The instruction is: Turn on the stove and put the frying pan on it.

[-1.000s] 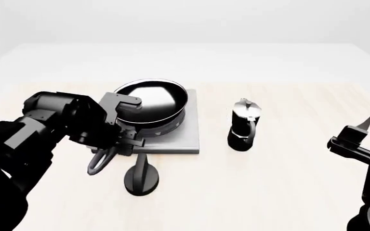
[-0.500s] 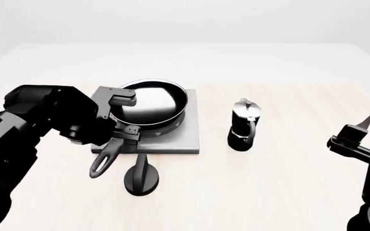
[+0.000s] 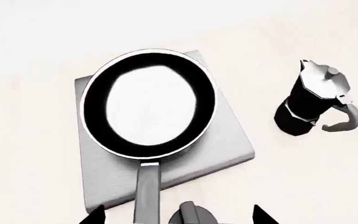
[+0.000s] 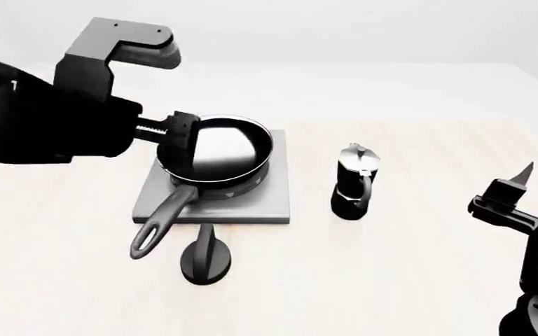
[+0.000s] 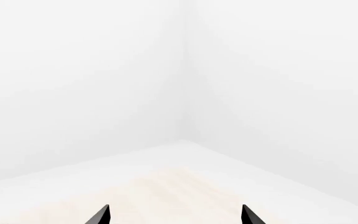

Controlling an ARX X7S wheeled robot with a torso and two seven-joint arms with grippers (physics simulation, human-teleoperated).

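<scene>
The frying pan (image 4: pixel 216 155) sits on the stove (image 4: pixel 271 201) at frame centre, handle pointing lower left, beneath the nearer left gripper (image 3: pixel 177 215) (open, empty).

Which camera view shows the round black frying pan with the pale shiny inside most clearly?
The left wrist view shows the round black frying pan best: seen from above, whole rim and handle visible, sitting on the flat grey metal stove slab. In the head view the left arm hides part of its rim. The right wrist view shows no pan.
</scene>
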